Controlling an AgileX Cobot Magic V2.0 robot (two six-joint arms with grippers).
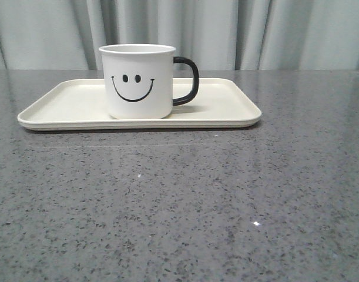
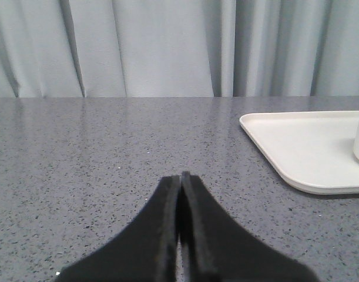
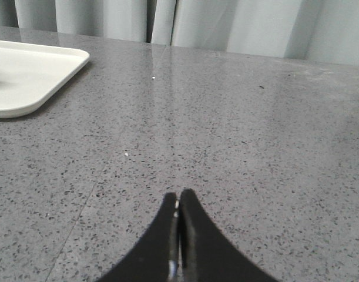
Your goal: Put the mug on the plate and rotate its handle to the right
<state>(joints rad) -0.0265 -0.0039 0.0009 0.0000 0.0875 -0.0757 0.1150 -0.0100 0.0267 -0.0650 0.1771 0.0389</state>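
Mug [image 1: 138, 82], white, smiley-faced, on plate [image 1: 226, 108]; both pincers [image 2: 180, 176] [image 3: 179, 192] closed, empty.

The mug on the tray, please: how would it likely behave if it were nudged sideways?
The mug is squat with a flat base, so it would probably slide rather than tip. The tray looks smooth, so little grip. Its low rim might stop it.

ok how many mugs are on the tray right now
1. The mug stands upright on the plate, near its middle, handle pointing right. Nothing seems hidden behind it.
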